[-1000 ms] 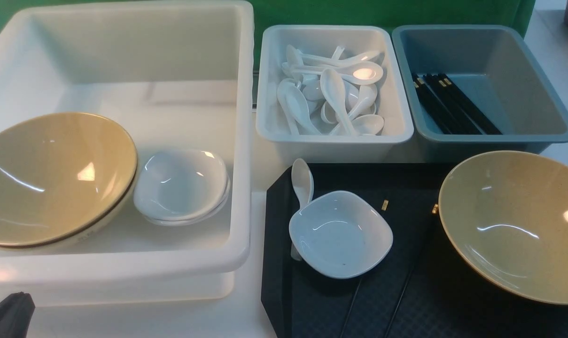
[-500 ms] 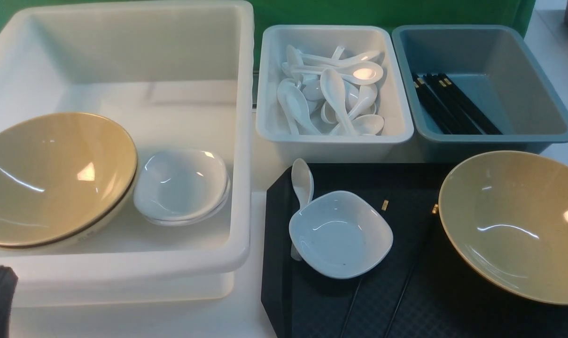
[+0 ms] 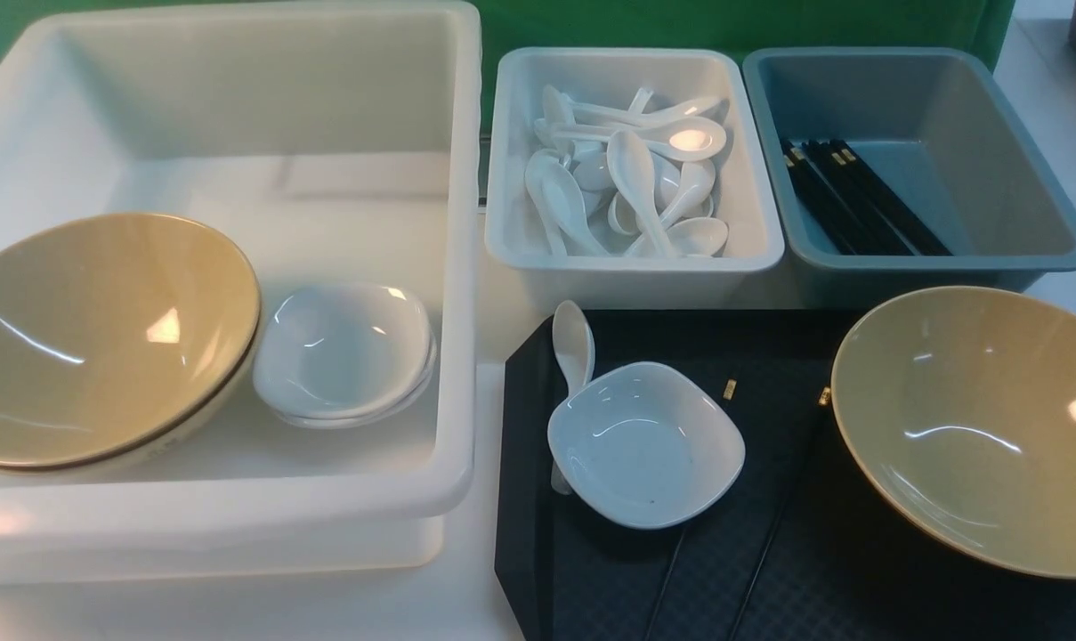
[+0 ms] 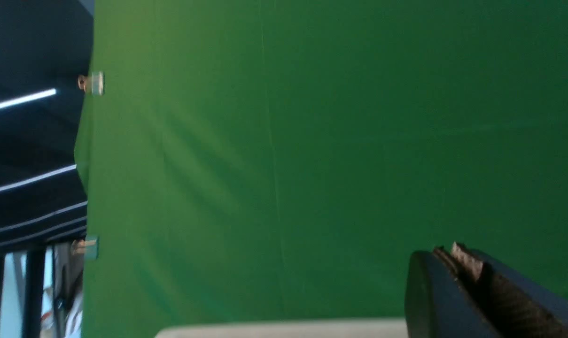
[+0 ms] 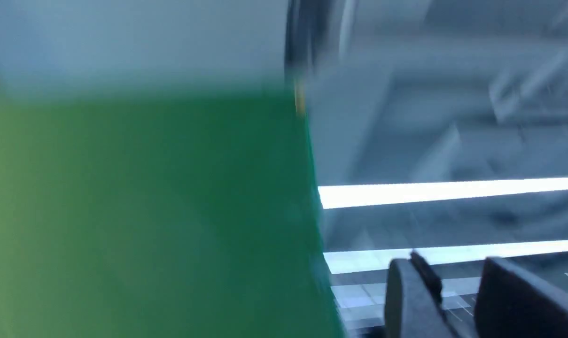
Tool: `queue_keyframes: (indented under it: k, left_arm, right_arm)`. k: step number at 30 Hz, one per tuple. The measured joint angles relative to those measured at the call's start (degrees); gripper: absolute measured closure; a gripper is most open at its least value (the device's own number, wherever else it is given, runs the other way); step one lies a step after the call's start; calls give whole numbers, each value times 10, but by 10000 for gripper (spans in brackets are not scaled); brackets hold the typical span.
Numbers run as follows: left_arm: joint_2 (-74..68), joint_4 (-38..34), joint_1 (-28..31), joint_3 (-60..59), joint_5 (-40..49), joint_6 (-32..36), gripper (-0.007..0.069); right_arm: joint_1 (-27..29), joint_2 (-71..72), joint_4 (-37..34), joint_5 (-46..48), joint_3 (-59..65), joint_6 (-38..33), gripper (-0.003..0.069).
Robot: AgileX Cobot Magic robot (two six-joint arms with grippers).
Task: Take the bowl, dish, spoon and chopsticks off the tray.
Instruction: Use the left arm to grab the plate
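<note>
Nothing cleared: bowl (image 3: 974, 427), dish (image 3: 644, 445), spoon (image 3: 573, 343), chopsticks (image 3: 730, 387) all lie on the tray (image 3: 769, 347)
Left gripper (image 4: 446, 251) looks nearly closed, right gripper (image 5: 453, 267) slightly parted, both empty; best to pinch the dish's rim first, clear of the spoon tucked under it

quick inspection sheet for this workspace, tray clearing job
surface: white table, black tray at front right
job's things: bowl, dish, spoon and chopsticks all on the tray; the dish overlaps the spoon
clutter: white tub holding tan bowls and white dishes; white bin of loose spoons; grey-blue bin with spare chopsticks
grippers: left tool at frame edge, holds nothing, opening unclear; right tool blurred, fingers apart, holds nothing; neither in front view
cables: nothing seen
surroundings: green backdrop behind the bins
</note>
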State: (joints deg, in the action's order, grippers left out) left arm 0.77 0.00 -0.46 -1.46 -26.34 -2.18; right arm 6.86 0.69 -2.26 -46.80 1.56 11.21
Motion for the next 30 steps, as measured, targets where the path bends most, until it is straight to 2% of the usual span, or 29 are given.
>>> queue_keyframes:
  k: [1, 3, 5, 8, 11, 14, 15, 16, 18, 21, 23, 26, 29, 30]
  left_arm:
    - [0, 0, 0, 0, -11, -5, 633]
    - [0, 0, 0, 0, -70, -48, 633]
    - [0, 0, 0, 1, -96, -93, 633]
    - [-12, 0, 0, 55, -22, -181, 633]
    - [-75, 29, 0, 156, 98, -227, 633]
    - [-182, 82, 0, 254, 157, -238, 633]
    - [-201, 96, 0, 270, 157, -239, 633]
    - [-213, 100, 0, 274, 157, -239, 633]
    - [-281, 139, 0, 308, 147, -243, 633]
    - [-361, 183, -4, 347, 160, -279, 633]
    - [-386, 208, -14, 368, 184, -306, 633]
    - [-458, 286, -91, 438, 310, -368, 633]
    - [-515, 305, -205, 513, 466, -357, 633]
    - [-519, 304, -220, 524, 485, -351, 633]
  right_arm:
    - [0, 0, -2, -5, 0, 7, 421]
    - [0, 1, -21, -17, -7, 72, 421]
    - [0, 0, -24, -3, -24, 86, 421]
    - [0, -23, -24, 83, -93, 80, 421]
    - [0, -79, -24, 202, -173, 21, 421]
    - [0, -171, -24, 342, -236, -22, 421]
    - [0, -203, -23, 380, -249, -20, 421]
    - [0, -203, -23, 380, -249, -20, 421]
    - [0, -265, -24, 432, -258, 10, 421]
    - [-1, -310, -25, 482, -260, 68, 424]
    - [-6, -326, -25, 511, -262, 76, 433]
    - [-44, -343, -25, 607, -263, 34, 519]
    - [-96, -344, -25, 712, -265, -43, 615]
    - [-102, -344, -25, 718, -265, -46, 620]
